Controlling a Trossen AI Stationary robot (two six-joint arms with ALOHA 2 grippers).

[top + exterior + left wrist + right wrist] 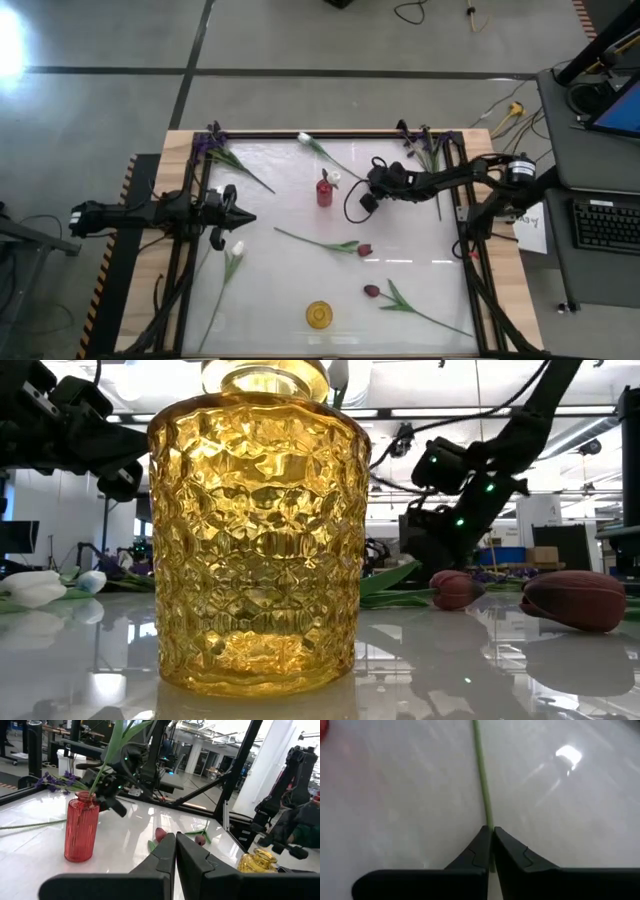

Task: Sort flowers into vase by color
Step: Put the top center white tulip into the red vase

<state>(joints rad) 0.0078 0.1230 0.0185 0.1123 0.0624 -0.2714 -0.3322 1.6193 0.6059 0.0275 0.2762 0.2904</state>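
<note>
White tulip stem (482,785) lying flat near the red vase (324,190) near table centre, pinched between the narrow-closed fingers of the right gripper (490,832) just beside it. Picking-up step under way; lifting and placing likely needed next. Left gripper (238,216) waiting at the left edge, fingers together, holding nothing.

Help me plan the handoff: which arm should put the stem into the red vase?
Right. Its gripper is shut on the stem beside the red vase; the left gripper waits empty, farther away.
</note>
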